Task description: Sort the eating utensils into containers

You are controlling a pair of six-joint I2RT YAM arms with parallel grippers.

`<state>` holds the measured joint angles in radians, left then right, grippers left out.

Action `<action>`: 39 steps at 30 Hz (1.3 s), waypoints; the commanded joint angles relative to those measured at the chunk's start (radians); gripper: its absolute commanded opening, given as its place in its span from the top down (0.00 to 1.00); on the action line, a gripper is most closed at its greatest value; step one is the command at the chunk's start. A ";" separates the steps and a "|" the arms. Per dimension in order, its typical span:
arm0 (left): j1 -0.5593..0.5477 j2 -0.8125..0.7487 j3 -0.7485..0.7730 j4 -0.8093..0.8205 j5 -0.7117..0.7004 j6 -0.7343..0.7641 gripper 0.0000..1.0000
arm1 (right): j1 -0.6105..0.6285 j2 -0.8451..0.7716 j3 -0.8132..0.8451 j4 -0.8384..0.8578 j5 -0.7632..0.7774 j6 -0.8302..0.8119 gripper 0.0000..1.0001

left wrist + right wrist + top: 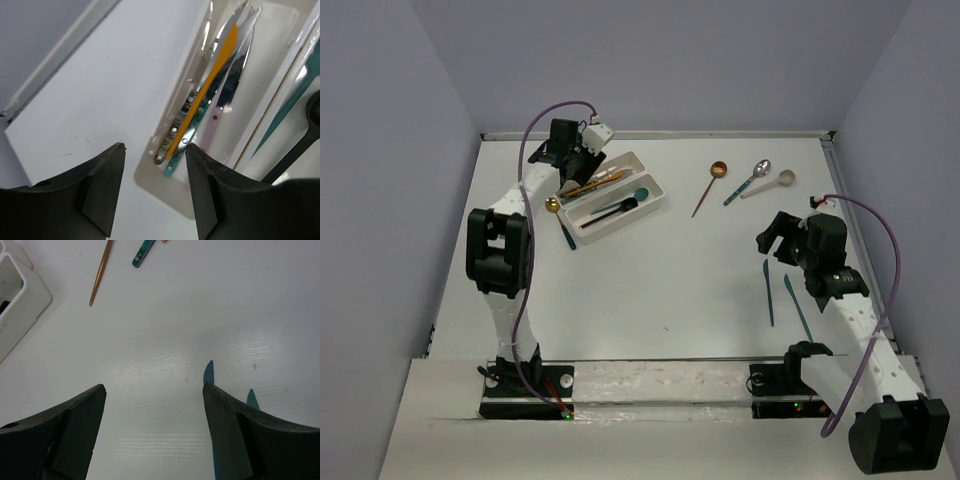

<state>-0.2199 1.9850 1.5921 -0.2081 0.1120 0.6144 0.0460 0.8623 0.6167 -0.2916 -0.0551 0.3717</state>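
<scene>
Since the left claw (155, 150) hangs spread and empty over the tray (150, 187), knives (220, 65) just ahead of it, the pick-up likely falls to the right claw (154, 387), likewise spread, which must shift sideways and down onto the teal knife (208, 374) beside it.

Two trays (661, 190) are sitting side by side, far left. Three spoons (748, 182) are lying to their right, two knives (769, 295) nearer.
</scene>
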 commanded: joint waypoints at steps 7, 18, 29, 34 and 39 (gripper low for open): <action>0.167 -0.415 -0.131 -0.108 -0.071 -0.200 0.34 | -0.006 -0.092 0.172 -0.211 -0.075 0.050 0.15; 0.297 -0.663 -0.610 -0.022 0.071 -0.272 0.27 | -0.006 -0.104 0.193 -0.281 -0.083 0.081 0.16; 0.291 -0.534 -0.724 0.160 0.127 -0.481 0.31 | -0.006 -0.157 0.132 -0.238 -0.035 0.047 0.16; 0.238 -0.474 -0.738 0.234 0.144 -0.502 0.29 | -0.006 -0.157 0.120 -0.219 -0.022 0.041 0.16; 0.235 -0.350 -0.684 0.233 0.149 -0.533 0.29 | -0.006 -0.163 0.115 -0.219 -0.005 0.021 0.15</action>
<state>0.0181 1.5585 0.8635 -0.0231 0.2382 0.1238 0.0460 0.7151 0.7364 -0.5602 -0.0868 0.4225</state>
